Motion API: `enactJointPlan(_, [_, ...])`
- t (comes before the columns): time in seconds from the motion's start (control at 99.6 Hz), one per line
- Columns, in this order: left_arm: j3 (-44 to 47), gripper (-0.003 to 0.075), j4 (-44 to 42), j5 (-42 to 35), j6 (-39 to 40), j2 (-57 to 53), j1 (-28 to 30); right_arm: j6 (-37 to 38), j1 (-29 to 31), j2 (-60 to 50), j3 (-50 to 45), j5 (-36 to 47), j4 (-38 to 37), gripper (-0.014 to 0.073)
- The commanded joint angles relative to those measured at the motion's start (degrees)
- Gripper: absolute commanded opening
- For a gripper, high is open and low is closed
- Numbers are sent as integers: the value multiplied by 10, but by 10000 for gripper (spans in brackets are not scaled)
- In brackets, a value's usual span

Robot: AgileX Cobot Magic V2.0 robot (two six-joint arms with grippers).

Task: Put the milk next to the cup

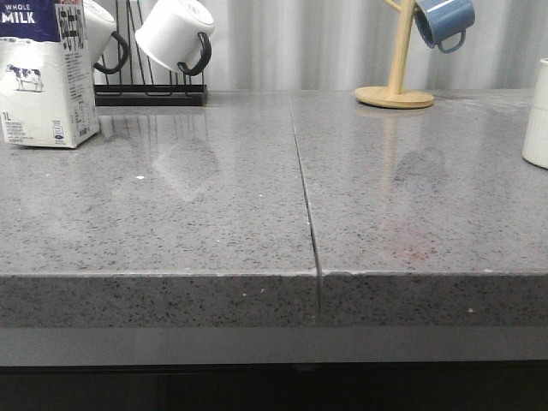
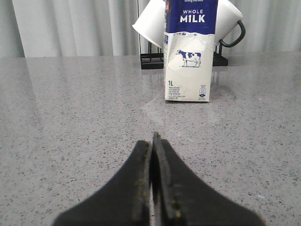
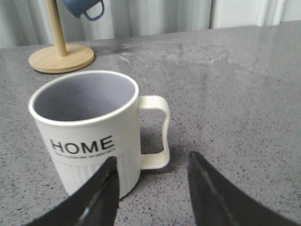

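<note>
I see the milk [image 1: 47, 73] upright at the surface's [image 1: 257, 214] far left, well apart from the cup [image 1: 537, 114] at the right edge. My left pincer [image 2: 154, 141] sits low, clenched on nothing, aimed at the milk. My right pincer [image 3: 153, 165] is released, close to the cup's handle [image 3: 157, 132], probably not touching.

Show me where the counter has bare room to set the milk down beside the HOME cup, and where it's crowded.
The counter is bare from the milk at far left across to the cup at the right edge, bordered behind by the wooden mug tree. It is crowded only around the milk, where the black rack with white mugs stands close behind.
</note>
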State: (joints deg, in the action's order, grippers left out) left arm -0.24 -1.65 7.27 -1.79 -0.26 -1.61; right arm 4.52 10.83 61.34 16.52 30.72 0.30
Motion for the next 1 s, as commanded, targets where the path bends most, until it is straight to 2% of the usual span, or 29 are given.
enactJointPlan(0.0, [25, -20, 1, -45, 5, -16, 1, -13, 4, 23, 20, 75, 18, 361])
enactJointPlan(0.261, [25, -20, 1, -45, 5, -16, 1, -37, 4, 102, 26, 145, 49, 361])
enactJointPlan(0.863, [25, -20, 1, -45, 5, -16, 1, -45, 4, 243, 149, 148, 62, 359])
enactJointPlan(0.913, [25, -20, 1, -45, 5, -16, 1, -45, 4, 250, 157, 148, 62, 328])
enactJointPlan(0.994, [25, -20, 1, -45, 5, -16, 1, -45, 4, 257, 165, 146, 60, 196])
